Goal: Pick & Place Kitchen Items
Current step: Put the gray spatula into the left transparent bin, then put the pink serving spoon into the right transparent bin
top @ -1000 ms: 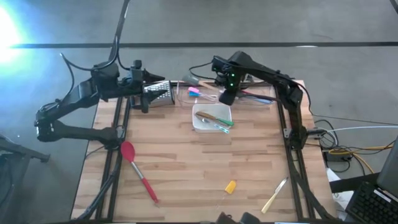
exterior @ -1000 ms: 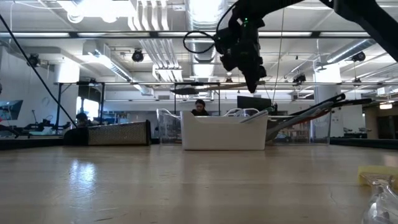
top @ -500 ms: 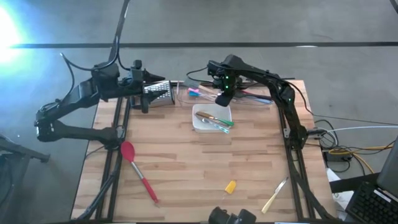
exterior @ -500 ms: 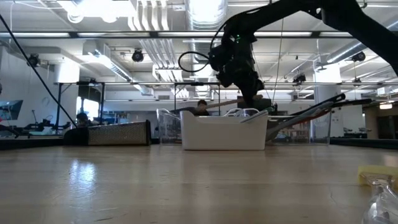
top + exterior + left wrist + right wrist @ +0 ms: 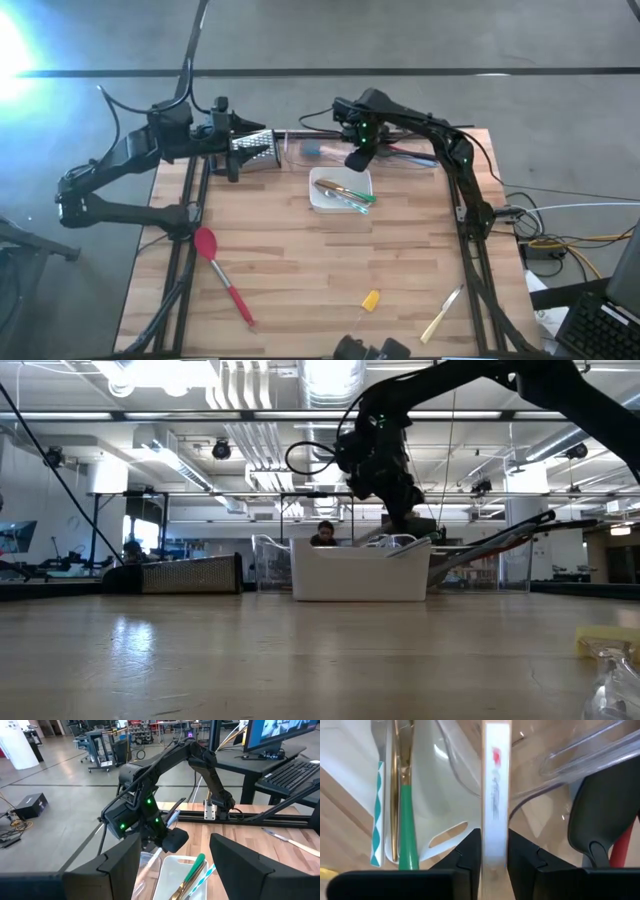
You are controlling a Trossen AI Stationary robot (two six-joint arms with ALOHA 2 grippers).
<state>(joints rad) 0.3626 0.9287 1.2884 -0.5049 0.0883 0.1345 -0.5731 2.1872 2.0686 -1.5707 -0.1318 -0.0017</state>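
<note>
Over the last second the right gripper (image 5: pixel 358 160) has dropped from well above the table to just over the far rim of the white tray (image 5: pixel 322 200). It has barely moved in the last half second. In its wrist view the fingers (image 5: pixel 467 850) sit against both sides of a pale wooden stick (image 5: pixel 495 795), so the stick reads as grasped and not let go. It hangs over the join between the tray and a clear bin (image 5: pixel 298 152). Judged as the placing step: item delivered, release pending. Room is tight, with the tray wall and bin edges close on both sides and a black spoon (image 5: pixel 600 815) beside the stick, so lifting straight up looks the safest way out. The left gripper (image 5: pixel 235 140) waits at the far left by the steel grater (image 5: pixel 257 150), fingers spread and empty. The near half of the table is open. A red spatula (image 5: pixel 222 270), an orange piece (image 5: pixel 371 300) and a pale utensil (image 5: pixel 440 320) near the front right edge are unpicked and well apart.
</note>
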